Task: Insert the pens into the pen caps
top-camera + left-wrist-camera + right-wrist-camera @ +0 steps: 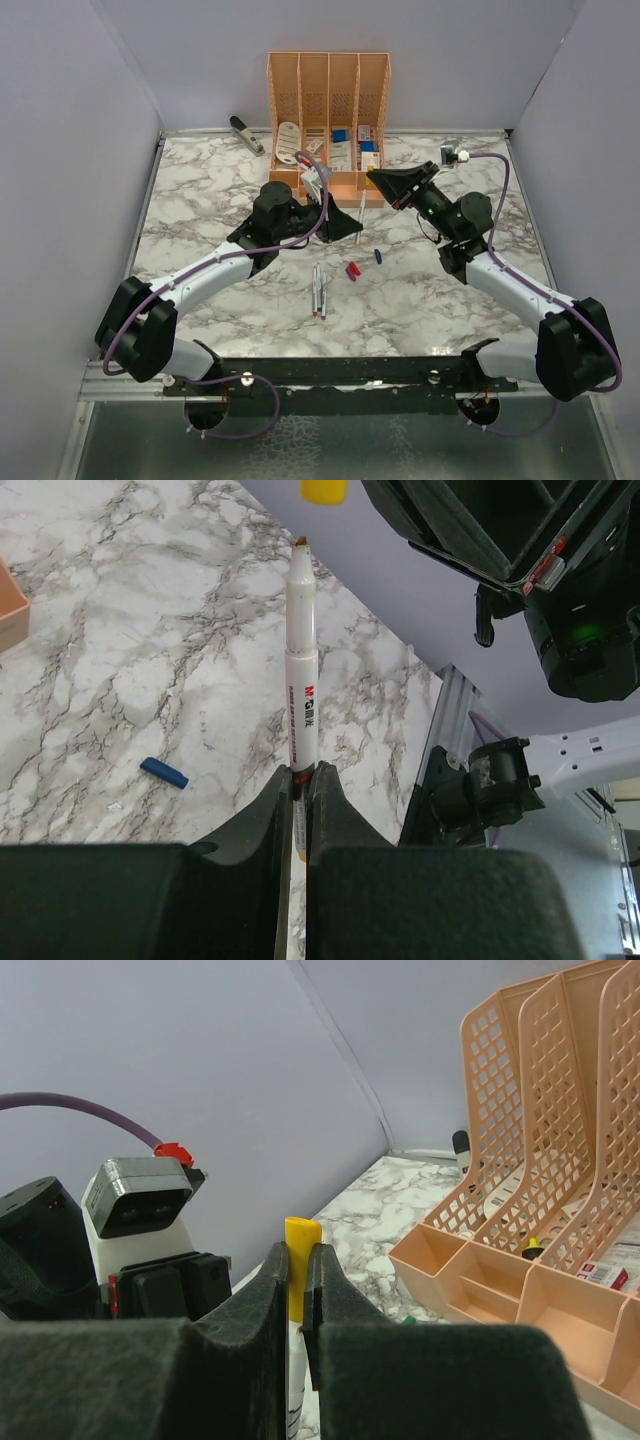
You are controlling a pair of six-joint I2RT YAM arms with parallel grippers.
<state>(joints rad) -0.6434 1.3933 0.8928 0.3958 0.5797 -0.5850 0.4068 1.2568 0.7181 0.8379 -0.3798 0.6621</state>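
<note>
My left gripper (350, 225) (303, 775) is shut on a white pen (303, 650) (361, 210), which sticks out with its small dark tip toward the right gripper. My right gripper (376, 178) (297, 1255) is shut on the yellow cap (300, 1232), just beyond the pen's tip. In the left wrist view the yellow cap (323, 489) shows a small gap from the tip. In the right wrist view the pen (296, 1380) shows below the cap. Loose pens (318, 290) lie on the table. Red and purple caps (352, 270) and a blue cap (378, 256) (163, 772) lie nearby.
A peach organiser (328, 75) (520, 1290) with white and blue items stands at the back centre. A grey stapler (247, 134) lies to its left. A green bit (407, 1318) shows by the organiser's base. The marble table (200, 200) has walls on three sides.
</note>
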